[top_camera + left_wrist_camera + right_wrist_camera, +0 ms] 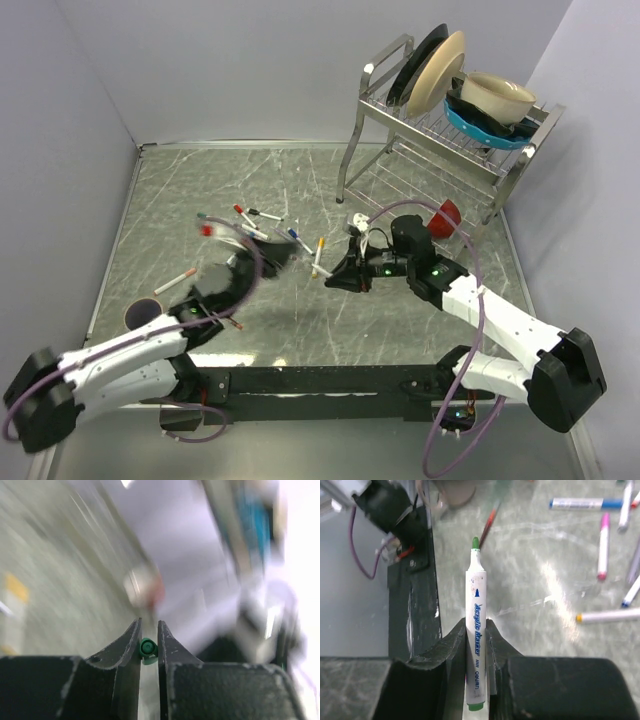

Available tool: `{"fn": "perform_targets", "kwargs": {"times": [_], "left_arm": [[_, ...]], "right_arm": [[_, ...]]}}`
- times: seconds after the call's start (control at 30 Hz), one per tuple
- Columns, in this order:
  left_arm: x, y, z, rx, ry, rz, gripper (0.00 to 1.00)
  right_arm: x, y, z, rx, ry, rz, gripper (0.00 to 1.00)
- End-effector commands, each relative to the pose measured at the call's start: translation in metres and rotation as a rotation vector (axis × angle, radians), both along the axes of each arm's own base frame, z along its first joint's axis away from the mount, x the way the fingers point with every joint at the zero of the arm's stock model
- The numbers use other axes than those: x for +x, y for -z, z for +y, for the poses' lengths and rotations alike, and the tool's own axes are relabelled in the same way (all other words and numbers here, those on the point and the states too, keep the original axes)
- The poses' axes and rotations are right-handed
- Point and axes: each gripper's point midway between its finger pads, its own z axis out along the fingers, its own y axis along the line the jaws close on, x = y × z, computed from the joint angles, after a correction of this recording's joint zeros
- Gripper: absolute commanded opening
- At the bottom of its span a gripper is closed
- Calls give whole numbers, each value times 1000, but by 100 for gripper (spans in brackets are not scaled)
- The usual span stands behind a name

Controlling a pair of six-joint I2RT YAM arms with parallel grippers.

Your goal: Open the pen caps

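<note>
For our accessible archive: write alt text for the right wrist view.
The right pincer is shut on a white acrylic marker whose bare green tip pokes out beyond it. Behind it, a pink marker and several others lie scattered on the grey marbled table; a black bar runs down the left.

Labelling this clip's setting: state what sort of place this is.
Probably a robot lab bench: plain walls box in the table, with a dish rack and loose markers set out as props.

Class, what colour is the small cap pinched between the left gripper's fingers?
Green; the cap shows best in the left wrist view.
</note>
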Motion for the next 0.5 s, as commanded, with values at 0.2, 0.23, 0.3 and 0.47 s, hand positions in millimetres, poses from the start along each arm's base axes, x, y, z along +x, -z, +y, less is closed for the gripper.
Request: {"fn": "perform_targets", "kwargs": {"times": [0.2,0.23,0.3,0.47], "left_arm": [[63,-14,143,-66,-559,31,1],[64,-12,140,-43,-543,32,1],[62,6,129,35,-479,76,1],[47,53,100,174,-288,177,1]], "right_arm": [[-11,25,-7,-109,-49,33,0],[2,28,-11,-148,-1,-22,0],[19,35,-19,-215,62,-72,0],[68,58,-48,-392,304,-126,0]]}}
